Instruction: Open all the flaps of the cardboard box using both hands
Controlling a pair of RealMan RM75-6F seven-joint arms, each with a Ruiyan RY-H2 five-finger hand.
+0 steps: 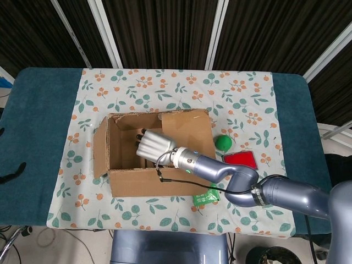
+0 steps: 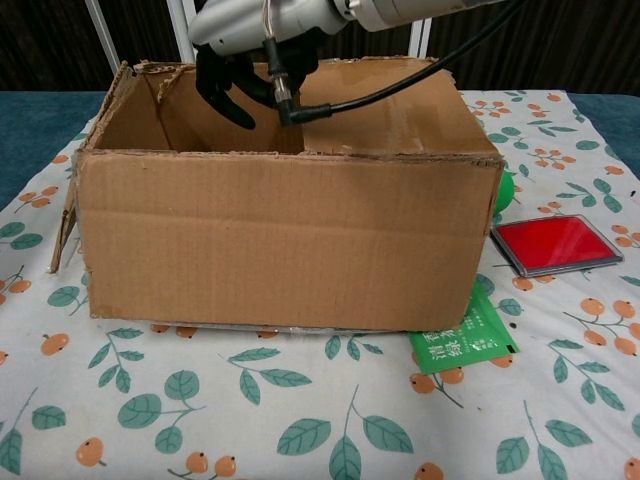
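The cardboard box point(image 1: 159, 179) point(image 2: 280, 240) stands mid-table on the floral cloth. Its right flap point(image 1: 187, 137) point(image 2: 385, 105) lies folded flat over the right half of the opening. The left flap point(image 1: 99, 148) hangs outward at the box's left end. My right hand point(image 1: 154, 146) point(image 2: 250, 30) hovers over the uncovered left half, its arm reaching across the closed flap. Its dark fingertips point(image 2: 222, 90) point down into the opening, curled, just left of the flap's free edge, and hold nothing. My left hand shows only its dark fingers, at the head view's left edge.
A green ball point(image 1: 223, 143) point(image 2: 505, 190) sits against the box's right side. A flat red case point(image 1: 240, 160) point(image 2: 555, 243) lies beside it. A green sachet point(image 1: 206, 195) point(image 2: 462, 340) pokes out from under the box's front right corner. The table edge point(image 1: 33, 165) is teal.
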